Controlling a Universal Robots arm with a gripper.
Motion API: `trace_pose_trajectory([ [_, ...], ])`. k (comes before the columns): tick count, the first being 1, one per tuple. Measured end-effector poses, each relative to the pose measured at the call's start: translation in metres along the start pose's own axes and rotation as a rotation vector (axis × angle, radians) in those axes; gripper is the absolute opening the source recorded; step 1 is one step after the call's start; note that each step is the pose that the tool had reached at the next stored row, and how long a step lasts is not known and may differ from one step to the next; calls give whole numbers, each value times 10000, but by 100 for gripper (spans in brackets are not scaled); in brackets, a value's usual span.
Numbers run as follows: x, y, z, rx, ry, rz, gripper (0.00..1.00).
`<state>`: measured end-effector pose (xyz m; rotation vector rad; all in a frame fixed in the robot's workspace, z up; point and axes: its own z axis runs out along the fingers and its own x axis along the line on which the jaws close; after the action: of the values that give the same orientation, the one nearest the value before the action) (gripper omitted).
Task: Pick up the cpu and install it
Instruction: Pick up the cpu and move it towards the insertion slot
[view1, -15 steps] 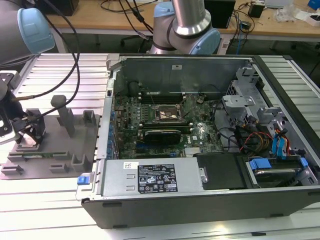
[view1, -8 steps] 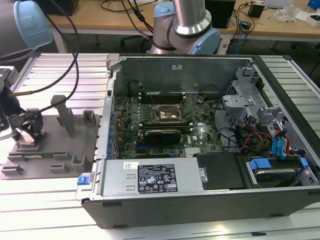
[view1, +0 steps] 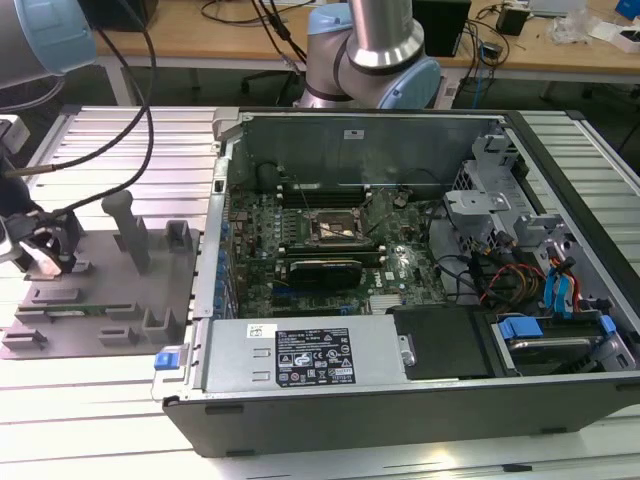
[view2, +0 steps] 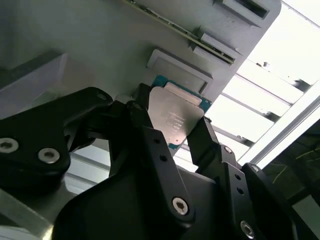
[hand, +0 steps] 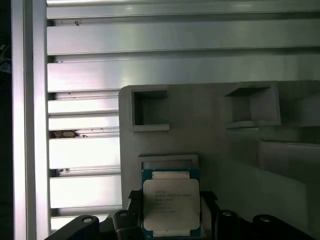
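Gripper (view1: 45, 245) low over the grey fixture plate (view1: 100, 290), at the exterior view's left end of the slatted tabletop (view1: 100, 400).

Cpu (hand: 171, 202) sits directly between the fingers, pale top facing up. In both wrist views one finger (view2: 145, 130) is against one side edge and the other (view2: 204, 142) against the opposite edge, with no gap visible on either side. Judged as clenched on the cpu across its narrower width. The chip's slightly longer axis runs along the fingers, not across them.

The chip lies just beside a low raised frame (hand: 167, 161) on the plate, its far edge close to that frame. Cannot tell whether it rests on the plate or is a hair clear of it.

Edges nearby:
- Two open-fronted pockets (hand: 150, 107) stand further along the plate, apart from the chip.
- A narrow slot with a thin strip (view2: 210, 47) runs beyond the frame.
- An upright post (view1: 128, 225) rises from the plate towards the exterior view's right of the gripper.

Room above the chip looks open.

The dark socket (view1: 337, 228) lies well apart, towards the exterior view's right, inside the open computer case (view1: 215, 300). The case wall stands between it and the plate, and the black card (view1: 325, 270) sits just beside the socket.
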<state>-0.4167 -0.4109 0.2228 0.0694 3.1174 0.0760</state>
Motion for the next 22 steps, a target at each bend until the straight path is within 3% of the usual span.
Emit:
trace_pose_trajectory([
  [2, 0, 0, -3, 1, -2, 0, 55],
  [4, 0, 0, -4, -2, -88, -4, 55],
  [5, 0, 0, -7, -4, -94, -5, 55],
  [12, -3, 46, -238, 7, -96, -6, 55],
  [18, -4, 77, -347, 9, -95, -7, 55],
  [22, -6, 103, -457, 8, -96, -7, 55],
])
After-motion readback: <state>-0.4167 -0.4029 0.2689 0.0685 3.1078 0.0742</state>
